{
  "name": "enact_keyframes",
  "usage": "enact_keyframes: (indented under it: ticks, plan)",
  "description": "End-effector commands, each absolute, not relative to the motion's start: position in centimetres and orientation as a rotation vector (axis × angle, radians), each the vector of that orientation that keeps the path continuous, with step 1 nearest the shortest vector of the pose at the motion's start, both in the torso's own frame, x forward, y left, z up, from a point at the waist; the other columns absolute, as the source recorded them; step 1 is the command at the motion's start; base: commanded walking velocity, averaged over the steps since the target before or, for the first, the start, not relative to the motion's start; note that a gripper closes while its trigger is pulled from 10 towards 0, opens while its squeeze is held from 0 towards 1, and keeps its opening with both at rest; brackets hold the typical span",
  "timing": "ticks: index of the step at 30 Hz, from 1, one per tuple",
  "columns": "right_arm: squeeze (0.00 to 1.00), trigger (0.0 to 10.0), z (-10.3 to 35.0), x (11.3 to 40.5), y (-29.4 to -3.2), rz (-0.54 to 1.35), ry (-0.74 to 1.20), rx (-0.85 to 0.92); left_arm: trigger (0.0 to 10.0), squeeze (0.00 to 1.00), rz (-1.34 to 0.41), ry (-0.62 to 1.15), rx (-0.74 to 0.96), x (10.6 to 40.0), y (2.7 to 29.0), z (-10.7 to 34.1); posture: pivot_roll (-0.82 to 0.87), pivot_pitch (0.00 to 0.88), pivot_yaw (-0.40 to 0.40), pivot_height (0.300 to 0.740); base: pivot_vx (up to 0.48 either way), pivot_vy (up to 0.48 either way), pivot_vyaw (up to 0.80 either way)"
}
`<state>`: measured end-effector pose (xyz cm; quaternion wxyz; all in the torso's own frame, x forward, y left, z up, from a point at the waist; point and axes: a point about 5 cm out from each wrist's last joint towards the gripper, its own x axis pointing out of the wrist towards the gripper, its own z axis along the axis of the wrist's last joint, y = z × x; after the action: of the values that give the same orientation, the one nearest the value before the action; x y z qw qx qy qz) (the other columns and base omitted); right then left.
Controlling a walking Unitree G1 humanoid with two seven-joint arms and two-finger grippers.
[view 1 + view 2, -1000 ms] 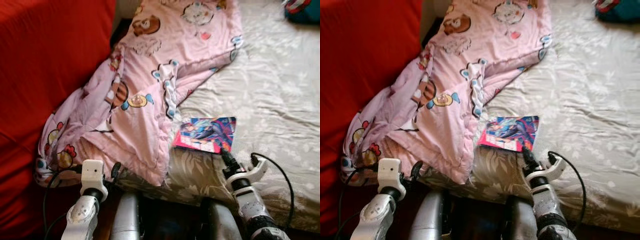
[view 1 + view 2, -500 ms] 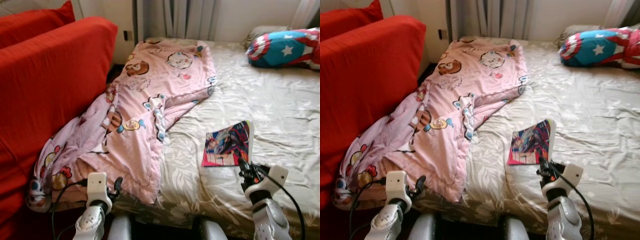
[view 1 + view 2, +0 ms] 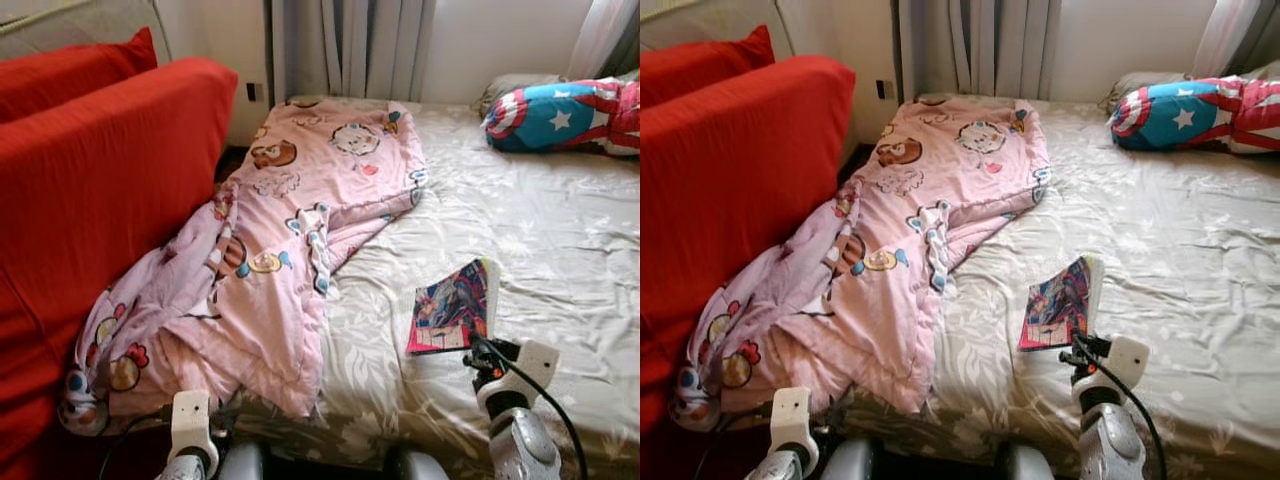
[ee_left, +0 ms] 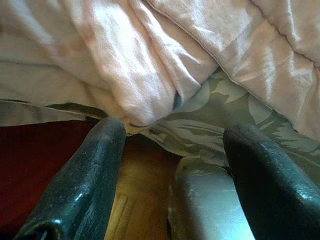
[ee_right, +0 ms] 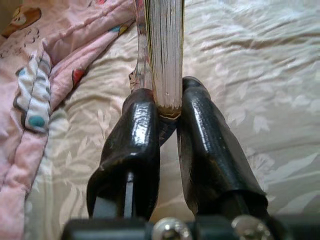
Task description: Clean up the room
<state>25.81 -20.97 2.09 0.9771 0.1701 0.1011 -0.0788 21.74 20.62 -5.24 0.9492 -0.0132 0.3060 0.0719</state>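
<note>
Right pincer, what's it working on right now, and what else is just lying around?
In hand:
right pincer, shut on the book

Lying about:
pink blanket
star-print pillow
red sofa
bed sheet
left pincer, open and low by the bed's edge

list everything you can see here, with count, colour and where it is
comic book: 1, multicoloured cover, lifted on edge over the bed, near its front
blanket: 1, pink with cartoon prints, bed's left side, hanging toward the sofa
bed sheet: 1, beige leaf pattern, covering the bed
pillow: 1, blue, red and white with a star, far right
sofa: 1, red, left of the bed
curtain: 1, grey, behind the bed
left hand: open, by the blanket's hanging edge
right hand: shut on the comic book
</note>
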Motion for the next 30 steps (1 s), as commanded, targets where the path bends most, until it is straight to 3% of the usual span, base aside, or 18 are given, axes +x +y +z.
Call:
enact_keyframes:
  ticks: [1,11,21,30]
  plan:
    - [0.0,10.0,3.6,26.9,-21.1,-0.155,0.123,0.324,10.0,0.0,0.166,0.665,-0.015,21.1,21.0,-5.7,-0.05,0.0,-0.025,0.704,0.0,0.0,0.0]
    - [0.0,10.0,3.2,26.4,-21.2,-0.17,0.13,0.308,10.0,0.0,0.18,0.747,-0.007,19.1,21.4,-7.0,-0.07,0.0,-0.019,0.719,0.0,0.0,0.0]
    - [0.0,10.0,2.7,26.2,-21.8,-0.21,0.172,0.267,10.0,0.0,0.183,0.753,-0.009,19.3,21.2,-7.0,-0.06,0.0,-0.039,0.719,0.0,0.0,0.0]
    - [0.0,10.0,2.9,26.4,-21.7,-0.211,0.161,0.274,10.0,0.0,0.177,0.754,-0.001,19.4,21.1,-7.0,-0.06,0.0,-0.047,0.719,0.0,0.0,-0.75]
